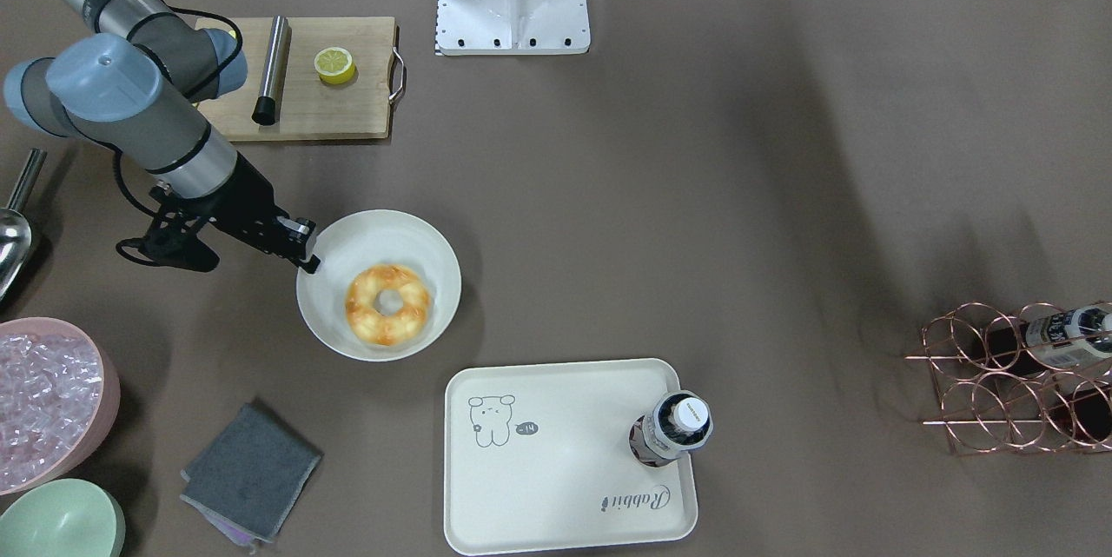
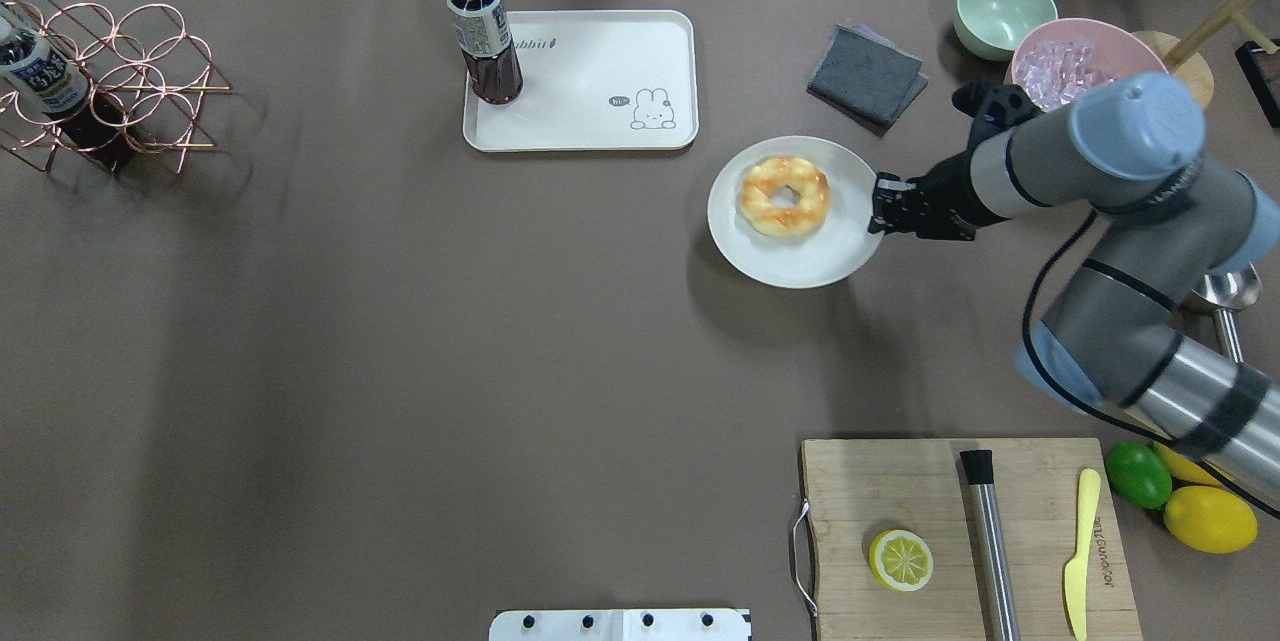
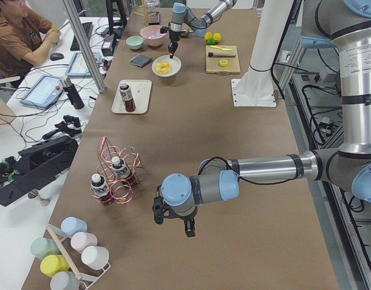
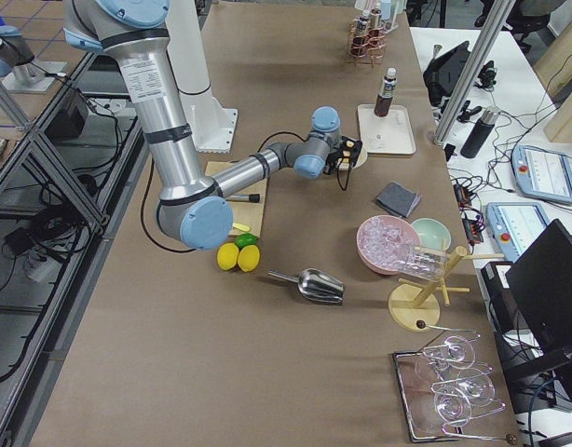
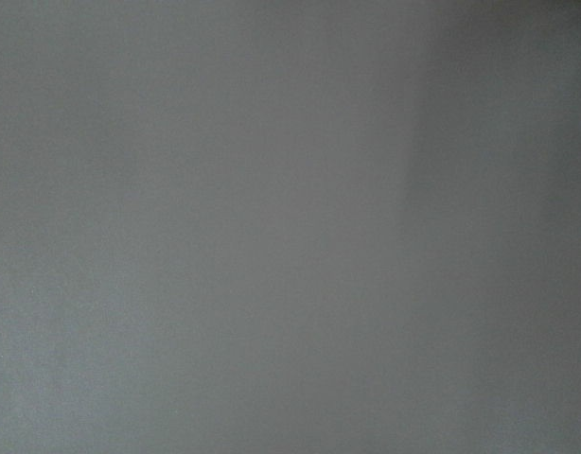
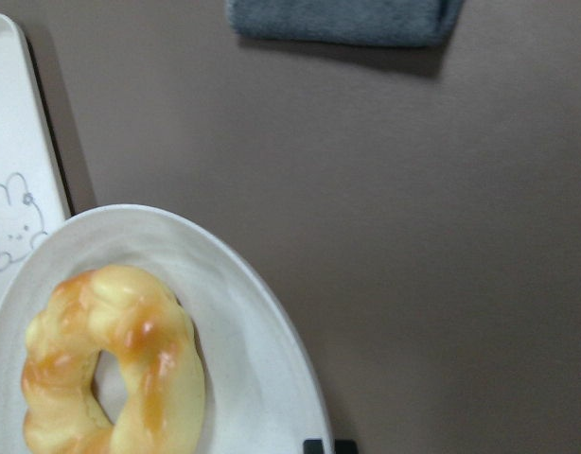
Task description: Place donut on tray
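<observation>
tray (image 1: 565,470) lettered "Rabbit", donut (image 1: 360,314) on plate (image 1: 382,237)

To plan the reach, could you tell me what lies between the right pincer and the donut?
Only bare plate: the overhead view shows the right pincer at its rim and the donut mid-plate.

Golden-orange donut (image 1: 387,303), cream tray (image 1: 565,470), grey cloth (image 1: 250,470).
</observation>
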Controlling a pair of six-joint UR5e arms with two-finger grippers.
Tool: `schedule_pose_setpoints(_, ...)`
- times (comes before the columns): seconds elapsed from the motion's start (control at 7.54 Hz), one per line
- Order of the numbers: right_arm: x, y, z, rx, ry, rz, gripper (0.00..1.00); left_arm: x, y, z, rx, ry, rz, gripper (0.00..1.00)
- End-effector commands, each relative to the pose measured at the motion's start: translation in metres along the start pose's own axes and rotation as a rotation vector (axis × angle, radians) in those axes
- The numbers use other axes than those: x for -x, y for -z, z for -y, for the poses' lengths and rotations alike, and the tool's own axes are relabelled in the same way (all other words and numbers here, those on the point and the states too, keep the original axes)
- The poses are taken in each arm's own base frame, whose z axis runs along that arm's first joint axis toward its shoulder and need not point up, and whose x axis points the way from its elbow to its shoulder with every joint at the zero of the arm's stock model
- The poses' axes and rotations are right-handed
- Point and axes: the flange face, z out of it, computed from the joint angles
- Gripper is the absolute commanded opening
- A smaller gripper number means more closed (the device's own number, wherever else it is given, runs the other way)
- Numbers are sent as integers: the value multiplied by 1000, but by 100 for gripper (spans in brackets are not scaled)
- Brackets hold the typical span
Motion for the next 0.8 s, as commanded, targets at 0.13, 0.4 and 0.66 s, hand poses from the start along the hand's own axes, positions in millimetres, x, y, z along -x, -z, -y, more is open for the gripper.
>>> schedule_pose_setpoints(0.13,133,-46,35,-62,-189,41,0,-1,1,1,-1,-2,3,98)
schedule_pose_setpoints(0.4,182,-72,37,-118,-280,41,0,-1,1,2,-3,-3,1,98)
schedule_pose_setpoints(0.66,210,-92,37,-162,-355,42,0,-1,1,2,-3,-3,1,98)
